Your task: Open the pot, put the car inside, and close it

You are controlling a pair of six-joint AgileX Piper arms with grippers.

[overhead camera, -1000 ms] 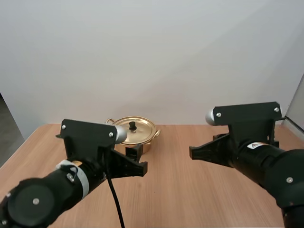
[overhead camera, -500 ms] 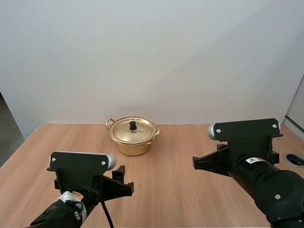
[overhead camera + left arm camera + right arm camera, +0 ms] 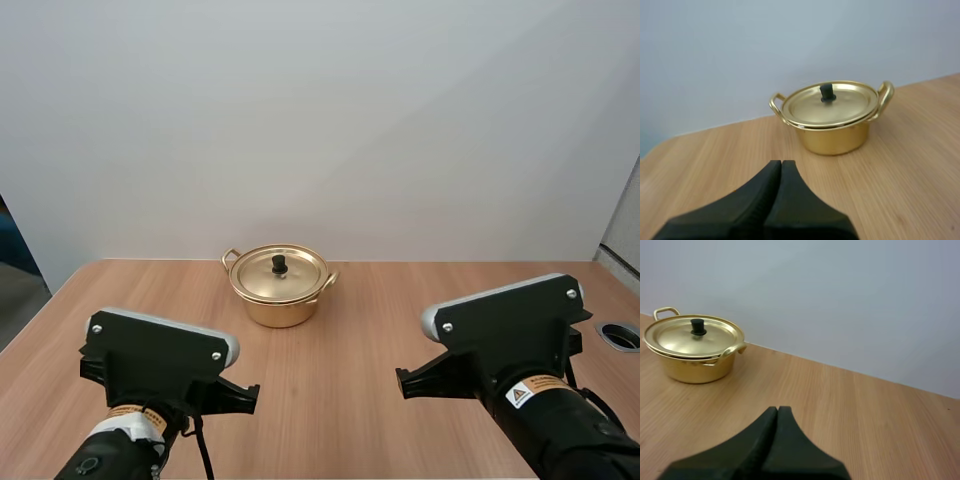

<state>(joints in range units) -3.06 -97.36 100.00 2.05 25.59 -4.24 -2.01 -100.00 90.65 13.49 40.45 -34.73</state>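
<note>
A small gold pot sits on the wooden worktop with its lid on. A black knob stands upright at the lid's centre. Your left hand is closed on nothing, its fingers pressed together into one dark wedge. The pot lies ahead of it and a little to its right, well apart. Your right hand is closed and empty too, with the pot ahead and far off to its left. The left hand looks nearer, but it is drawing back from the pot.
</note>
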